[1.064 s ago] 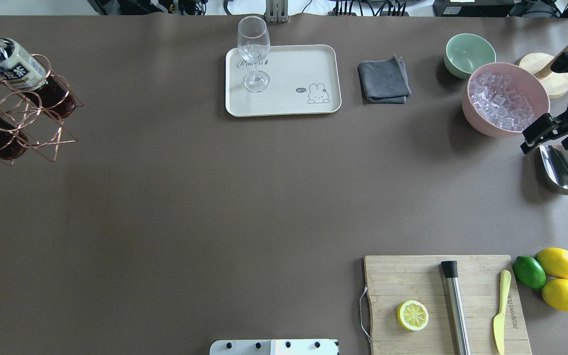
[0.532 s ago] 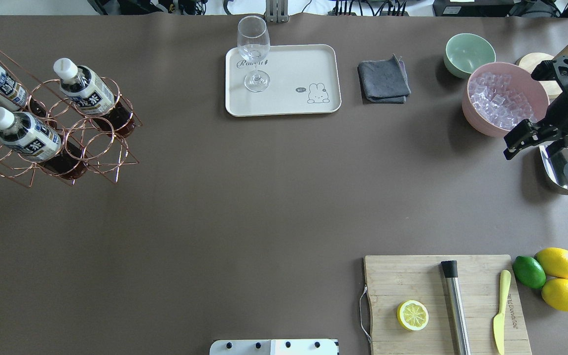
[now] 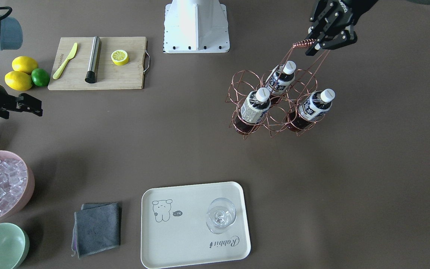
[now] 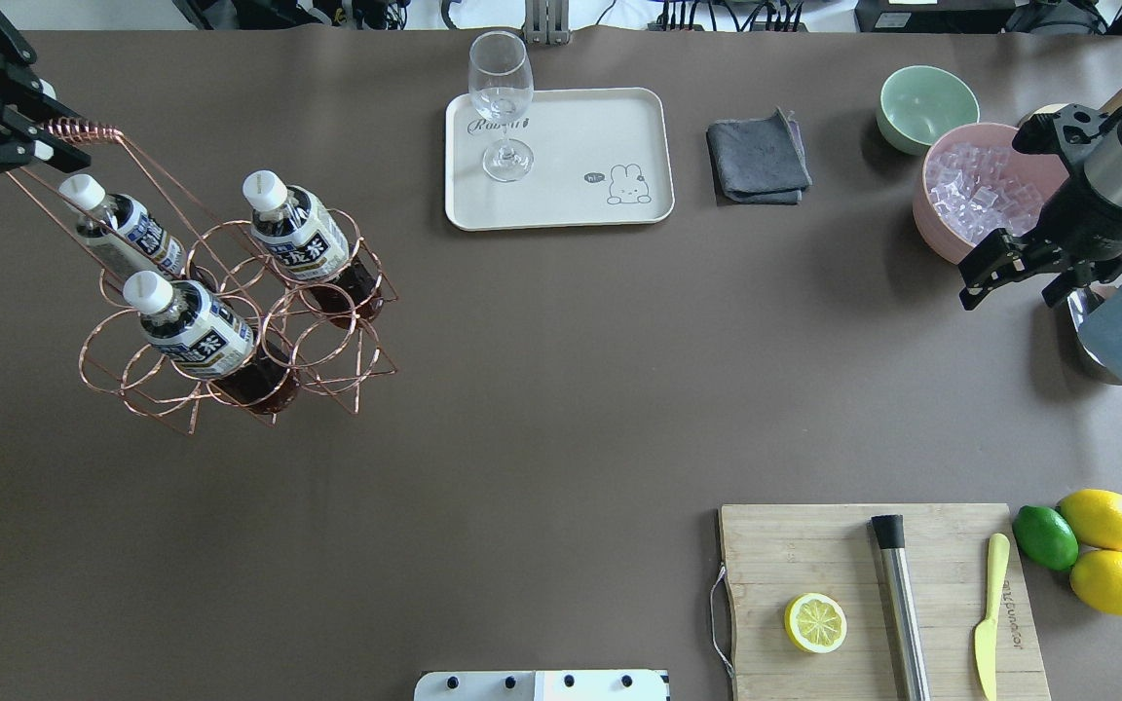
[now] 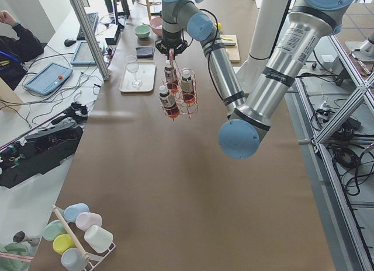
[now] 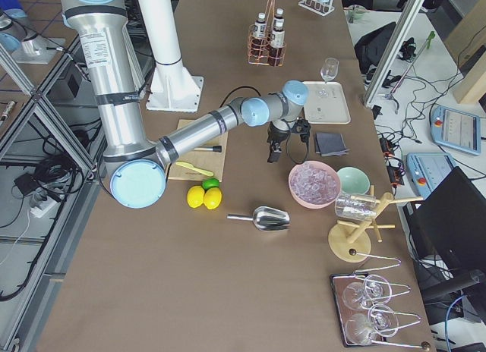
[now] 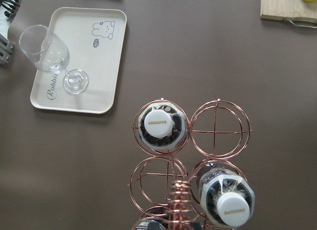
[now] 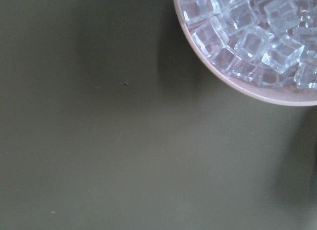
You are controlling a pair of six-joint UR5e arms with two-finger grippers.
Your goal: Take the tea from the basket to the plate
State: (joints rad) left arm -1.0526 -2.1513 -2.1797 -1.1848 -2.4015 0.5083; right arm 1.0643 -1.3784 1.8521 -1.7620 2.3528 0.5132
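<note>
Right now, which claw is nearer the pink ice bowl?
Right. The right claw hangs open just off the pink ice bowl's rim, on the robot's side. The left claw is far across the table, shut on the basket's handle.

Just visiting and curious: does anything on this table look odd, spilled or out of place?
Nothing is spilled. One oddity: the left gripper clamps the wire basket's handle, so the whole basket with three bottles hangs from it, seemingly off the table.
</note>
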